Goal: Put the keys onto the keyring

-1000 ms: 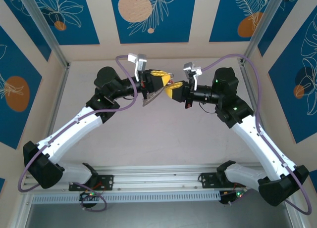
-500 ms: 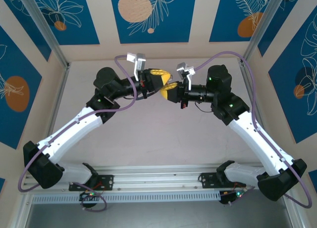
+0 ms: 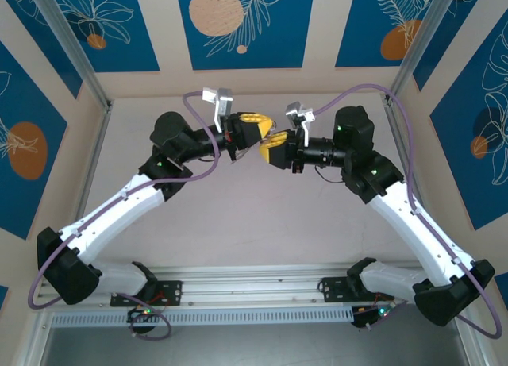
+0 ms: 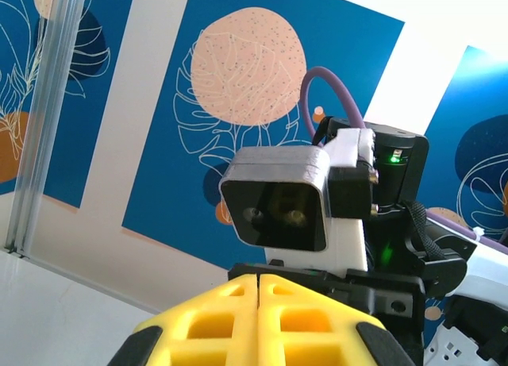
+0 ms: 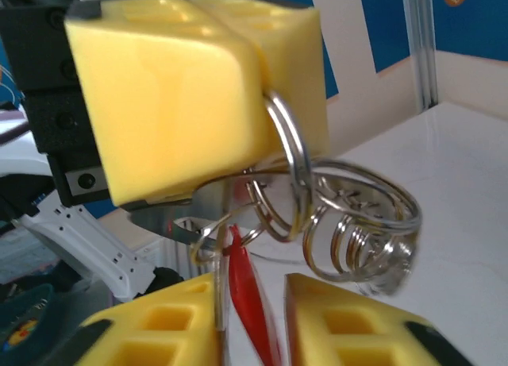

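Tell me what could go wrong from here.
1. The right claw stands open around the red key; if unthreaded, it may drop to the table.
2. The left claw pinches the keyring by one thin ring at its pad edge; a tug could pull it free.

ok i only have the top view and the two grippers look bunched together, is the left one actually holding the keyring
observer: yes. In the right wrist view the left gripper is shut, with the keyring pinched between its yellow pads and its loops hanging out beside them.
operator: and the key, where is it
observer: the red key stands in the gap of the right gripper. Its fingers are apart, with space showing on one side of the key.
operator: threaded on yet
observer: can't tell. The key's top reaches up among the loops, but the join is blurred.
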Robot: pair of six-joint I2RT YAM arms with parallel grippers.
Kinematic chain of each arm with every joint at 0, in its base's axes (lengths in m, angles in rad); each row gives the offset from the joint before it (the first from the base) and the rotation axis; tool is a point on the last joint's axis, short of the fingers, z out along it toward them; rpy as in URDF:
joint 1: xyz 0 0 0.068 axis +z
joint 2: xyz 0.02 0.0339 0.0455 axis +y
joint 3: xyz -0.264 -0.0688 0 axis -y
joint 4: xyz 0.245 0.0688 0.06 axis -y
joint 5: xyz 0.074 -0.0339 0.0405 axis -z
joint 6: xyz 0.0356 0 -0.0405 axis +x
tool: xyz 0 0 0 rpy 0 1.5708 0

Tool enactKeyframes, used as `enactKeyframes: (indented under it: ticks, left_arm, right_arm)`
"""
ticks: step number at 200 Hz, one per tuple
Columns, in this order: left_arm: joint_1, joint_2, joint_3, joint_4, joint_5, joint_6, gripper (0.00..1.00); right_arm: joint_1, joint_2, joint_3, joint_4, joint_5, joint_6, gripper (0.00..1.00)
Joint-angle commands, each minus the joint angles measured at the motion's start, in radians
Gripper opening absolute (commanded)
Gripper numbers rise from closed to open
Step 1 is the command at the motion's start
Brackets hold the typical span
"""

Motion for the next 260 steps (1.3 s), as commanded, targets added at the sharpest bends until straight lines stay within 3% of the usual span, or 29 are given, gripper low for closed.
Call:
enactKeyframes:
  ticks: [1,77,122,179,260]
  left_arm:
    - [-0.017,-0.026,-0.01,0.038,-0.017,-0.02,0.0]
    - [-0.018,-0.026,-0.018,0.084,-0.05,-0.06,0.0]
    - [-0.018,-0.023,-0.021,0.119,-0.059,-0.09,0.0]
    - [-0.021,-0.024,-0.026,0.136,-0.061,-0.105,0.0]
    - [-0.024,-0.02,-0.024,0.137,-0.062,-0.105,0.0]
  right_arm:
    - [-0.022,-0.047,-0.018,-0.015,-0.008,-0.006,0.34]
    - [-0.178,-0.246,-0.124,-0.014,-0.103,0.045,0.35]
    - [-0.194,-0.206,-0.114,0.143,-0.076,0.156,0.28]
    - [-0.194,-0.132,-0.115,0.358,-0.056,0.313,0.29]
    - [-0.162,-0.076,-0.096,0.429,-0.088,0.352,0.3]
